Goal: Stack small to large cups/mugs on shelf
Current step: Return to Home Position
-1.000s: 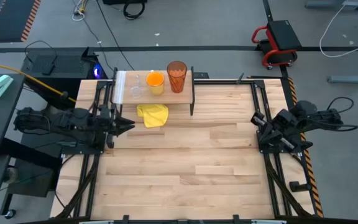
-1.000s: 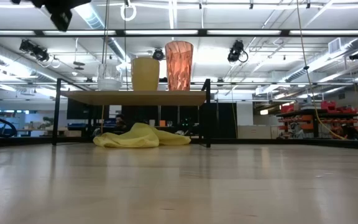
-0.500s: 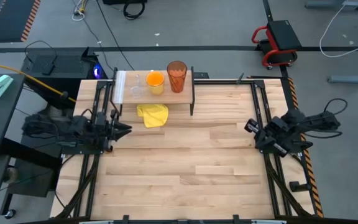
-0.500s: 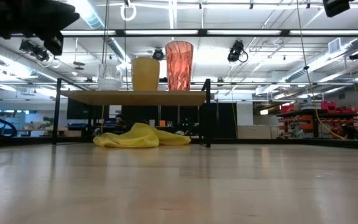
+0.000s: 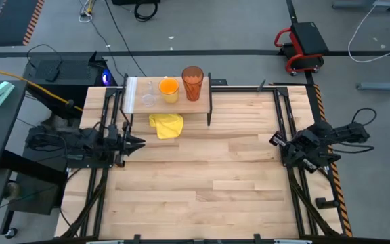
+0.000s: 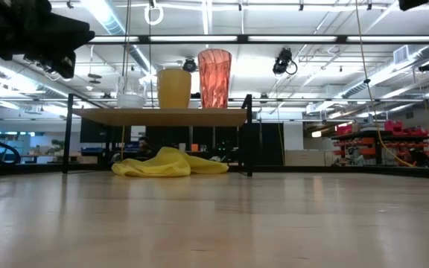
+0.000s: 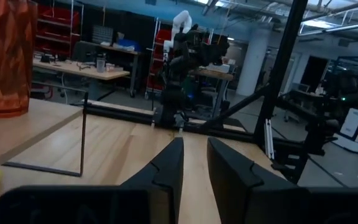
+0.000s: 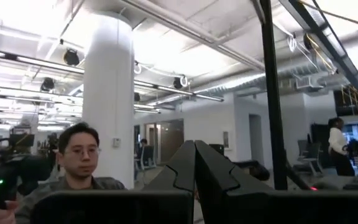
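Now the small clear glass [image 5: 148,97], the orange mug [image 5: 169,89] and the amber tumbler [image 5: 192,83] stand in a row on the shelf [image 5: 200,103], with a yellow cloth [image 5: 166,125] on the desk [image 5: 202,183] just beside it. The left tool [image 5: 139,141] hangs at the desk's left edge, its fingers narrowly apart. The right tool [image 5: 275,140], at the right edge, has its fingers together and holds nothing.

A crumpled yellow cloth [image 5: 166,125] lies on the light plank tabletop [image 5: 208,176], near my left jaws and well apart from my right jaws. Beyond my right jaws is a person [image 8: 79,171]. A red-and-black cart [image 5: 302,44] stands far off on the floor.
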{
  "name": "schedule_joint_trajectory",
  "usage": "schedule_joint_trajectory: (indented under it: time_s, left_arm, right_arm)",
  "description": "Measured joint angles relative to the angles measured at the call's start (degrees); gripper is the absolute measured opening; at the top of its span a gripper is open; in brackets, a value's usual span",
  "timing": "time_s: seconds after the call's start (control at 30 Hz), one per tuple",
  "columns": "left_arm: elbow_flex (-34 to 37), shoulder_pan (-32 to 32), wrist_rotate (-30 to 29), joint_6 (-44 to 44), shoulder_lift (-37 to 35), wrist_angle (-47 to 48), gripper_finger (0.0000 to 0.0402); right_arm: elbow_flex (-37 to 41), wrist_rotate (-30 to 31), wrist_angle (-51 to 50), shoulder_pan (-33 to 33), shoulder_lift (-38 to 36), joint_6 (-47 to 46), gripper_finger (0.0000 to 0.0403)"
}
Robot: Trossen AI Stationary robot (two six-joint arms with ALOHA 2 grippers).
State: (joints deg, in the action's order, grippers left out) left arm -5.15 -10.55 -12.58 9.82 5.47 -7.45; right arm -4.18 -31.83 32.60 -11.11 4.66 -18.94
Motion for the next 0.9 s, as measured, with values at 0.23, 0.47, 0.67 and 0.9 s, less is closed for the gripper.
schedule_joint_trajectory:
  time_s: [0.23,0.47,0.67,0.9]
  left_arm:
    - [0.0,0.0,0.0,-1.5,-1.9,-1.1,0.0086]
    - [0.0,0.1,0.9,-3.1,-5.4,-1.0,0.0086]
    - [0.0,0.1,1.0,-1.7,-5.2,1.0,0.0078]
    - [0.0,0.1,1.0,0.2,-5.2,5.3,0.0086]
  right_arm:
    - [-0.1,-1.9,-0.8,0.0,-4.3,0.1,0.0013]
    - [-0.2,-2.7,-1.5,0.1,-4.6,0.7,0.0013]
    - [-0.2,0.2,-5.5,0.1,-4.6,2.4,0.0013]
    - [-0.2,6.1,-14.1,0.1,-4.6,4.6,0.0013]
